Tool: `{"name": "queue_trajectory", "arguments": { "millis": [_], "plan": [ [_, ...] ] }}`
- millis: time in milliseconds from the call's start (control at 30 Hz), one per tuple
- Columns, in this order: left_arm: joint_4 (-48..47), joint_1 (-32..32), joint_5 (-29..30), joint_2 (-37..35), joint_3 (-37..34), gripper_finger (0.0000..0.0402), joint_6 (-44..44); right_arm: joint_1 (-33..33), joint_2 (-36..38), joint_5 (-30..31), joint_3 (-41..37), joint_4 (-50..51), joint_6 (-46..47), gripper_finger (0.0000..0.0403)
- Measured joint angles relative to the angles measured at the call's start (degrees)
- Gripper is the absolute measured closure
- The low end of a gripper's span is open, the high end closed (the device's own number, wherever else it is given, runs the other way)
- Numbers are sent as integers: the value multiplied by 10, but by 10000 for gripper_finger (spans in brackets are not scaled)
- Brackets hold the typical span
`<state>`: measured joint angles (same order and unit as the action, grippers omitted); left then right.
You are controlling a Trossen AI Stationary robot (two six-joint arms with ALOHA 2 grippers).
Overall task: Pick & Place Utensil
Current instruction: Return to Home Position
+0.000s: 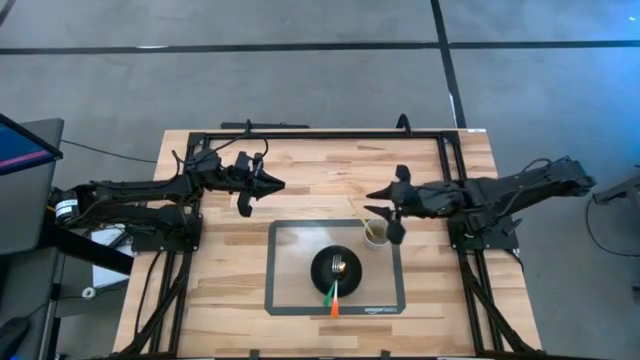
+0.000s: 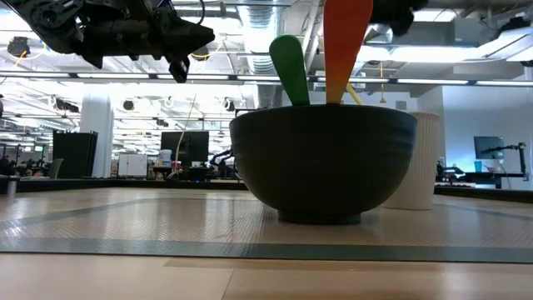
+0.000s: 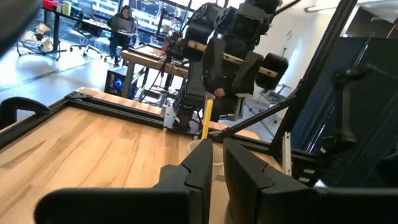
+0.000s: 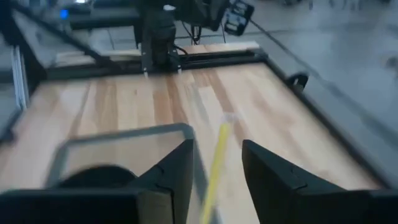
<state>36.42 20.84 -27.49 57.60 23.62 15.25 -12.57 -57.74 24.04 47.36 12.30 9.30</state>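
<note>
A black bowl (image 1: 337,268) (image 2: 325,158) stands on a grey-rimmed mat. A fork lies in it, and a green-handled (image 2: 290,71) and an orange-handled utensil (image 2: 346,50) lean on its rim. A pale cup (image 1: 375,232) (image 2: 420,158) at the mat's far right corner holds a yellow utensil (image 1: 358,212) (image 4: 216,163) that slants up out of it. My right gripper (image 1: 372,195) (image 4: 216,163) hovers open just beyond the cup, with the yellow handle showing between its fingers farther off. My left gripper (image 1: 278,185) (image 3: 216,163) is shut, raised over the table's far left part.
A black frame (image 1: 330,132) runs along the table's far edge and sides. Bare wood (image 1: 230,270) lies left of the mat and between the grippers. The room behind holds desks and a seated person (image 3: 124,18).
</note>
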Motion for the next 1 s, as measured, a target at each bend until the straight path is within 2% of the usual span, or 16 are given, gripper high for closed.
{"name": "queue_trajectory", "arguments": {
  "millis": [167, 233, 367, 467, 567, 667, 800, 867, 1000],
  "plan": [
    [-6, 8, -38, -43, 0, 362, 11, -2, 48, 0, 13, 40, -121, 281],
    [-15, 16, -61, -80, 0, 362, 5, 2, 70, 0, 13, 57, -128, 285],
    [-51, 31, -92, -164, 1, 362, -61, 17, 117, 0, -10, 96, -129, 286],
    [-107, 38, -87, -213, -9, 362, -118, 32, 151, 0, -80, 36, -132, 285],
    [-120, 45, -86, -236, -50, 362, -120, 44, 175, -1, -166, -51, -134, 285],
    [-121, 46, -80, -248, -99, 362, -120, 64, 198, -1, -226, -110, -180, 285],
    [-73, 46, -25, -260, -129, 362, -131, 99, 246, -2, -257, -115, -164, 285],
    [-73, 50, -26, -268, -132, 362, -162, 113, 276, -16, -270, -107, -145, 285],
    [-73, 67, -50, -288, -132, 362, -181, 129, 340, -83, -307, -110, -124, 285]
  ]
}}
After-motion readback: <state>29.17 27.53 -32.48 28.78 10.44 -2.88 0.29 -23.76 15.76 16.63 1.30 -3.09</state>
